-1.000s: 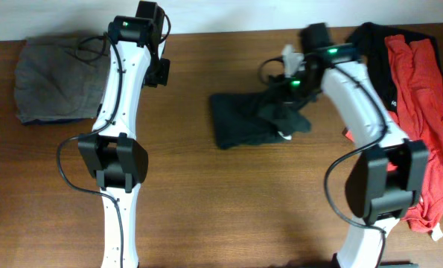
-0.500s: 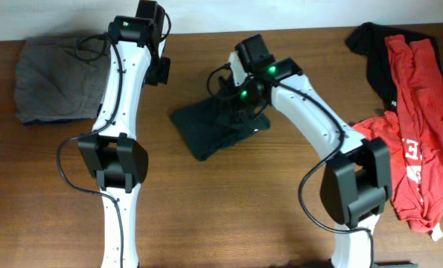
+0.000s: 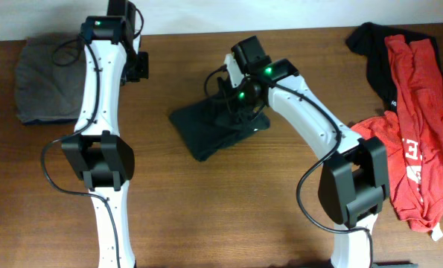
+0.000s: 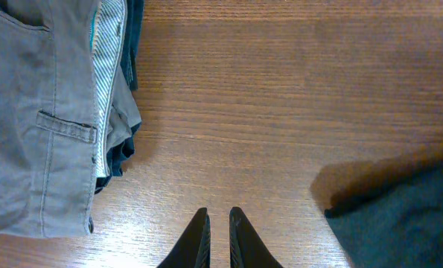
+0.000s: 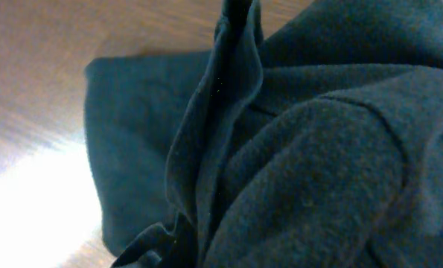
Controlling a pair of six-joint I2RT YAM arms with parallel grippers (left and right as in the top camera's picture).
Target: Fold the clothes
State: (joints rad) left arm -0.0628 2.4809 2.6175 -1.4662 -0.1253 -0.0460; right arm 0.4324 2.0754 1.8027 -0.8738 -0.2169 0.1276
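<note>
A dark folded garment (image 3: 210, 130) lies mid-table, one end bunched upward. My right gripper (image 3: 237, 106) sits on that bunch, shut on the cloth. The right wrist view is filled by this dark garment (image 5: 310, 149), a raised fold running up its middle and the fingers buried in it. More clothes lie heaped at the far right: red T-shirts (image 3: 418, 104) over a black garment (image 3: 371, 52). My left gripper (image 3: 139, 65) hangs over bare wood at the back left. Its fingertips (image 4: 218, 214) are nearly together with nothing between them.
Folded grey trousers (image 3: 46, 78) lie at the back left corner, and the left wrist view shows them as grey trousers (image 4: 35, 112) left of the fingers. The dark garment's corner (image 4: 400, 223) shows at its lower right.
The right arm dragged the dark garment left from the table's right-centre to the middle, then held still. The left arm swung a little to the left.
</note>
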